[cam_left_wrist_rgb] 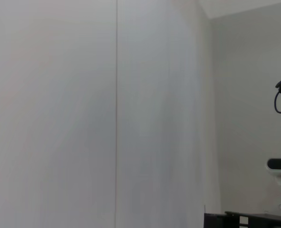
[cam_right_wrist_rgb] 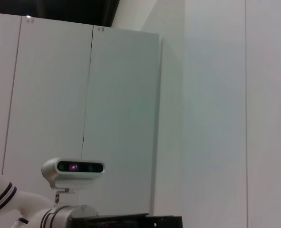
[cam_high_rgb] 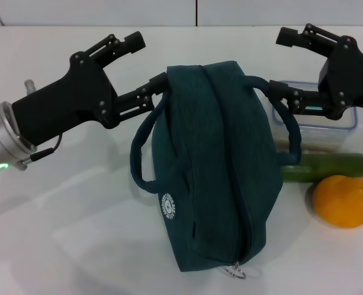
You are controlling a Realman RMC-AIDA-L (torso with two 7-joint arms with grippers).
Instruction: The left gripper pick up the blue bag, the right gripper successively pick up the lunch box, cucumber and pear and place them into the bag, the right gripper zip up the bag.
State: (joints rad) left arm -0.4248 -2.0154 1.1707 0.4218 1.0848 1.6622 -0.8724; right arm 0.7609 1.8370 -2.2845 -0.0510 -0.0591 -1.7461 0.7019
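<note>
Head view: blue bag (cam_high_rgb: 215,163) lies on the white surface (cam_high_rgb: 77,233), centre, zip seam up and apparently closed, metal ring pull (cam_high_rgb: 237,270) at the near end. Left gripper (cam_high_rgb: 145,67) sits at the bag's far left corner, fingers spread wide; lower finger touches or nearly touches the fabric where the left loop handle (cam_high_rgb: 142,153) joins, upper finger is in the air well clear. Nothing pinched. Right gripper (cam_high_rgb: 285,64) mirrors it on the other side, also spread, lower finger at the right loop handle (cam_high_rgb: 288,132), holding nothing. Lunch box (cam_high_rgb: 316,126) sits behind the right gripper, partly hidden. Cucumber (cam_high_rgb: 328,166) lies just in front of it, touching the bag's right edge. Pear (cam_high_rgb: 343,201) is nearest, just beside the cucumber.

Left wrist view: wall only, plus some cable and gear at the edge. No bag, no fingers.

Right wrist view: cabinet doors and a camera unit on the other arm. Nothing of the task.

Step in hand, my read: left grab on the bag. Get both fingers around the handle or a fabric fold at the corner before closing, not just brushing the side. Lift so the zip stays up and reachable. Bag looks zipped, so it needs opening before loading.
</note>
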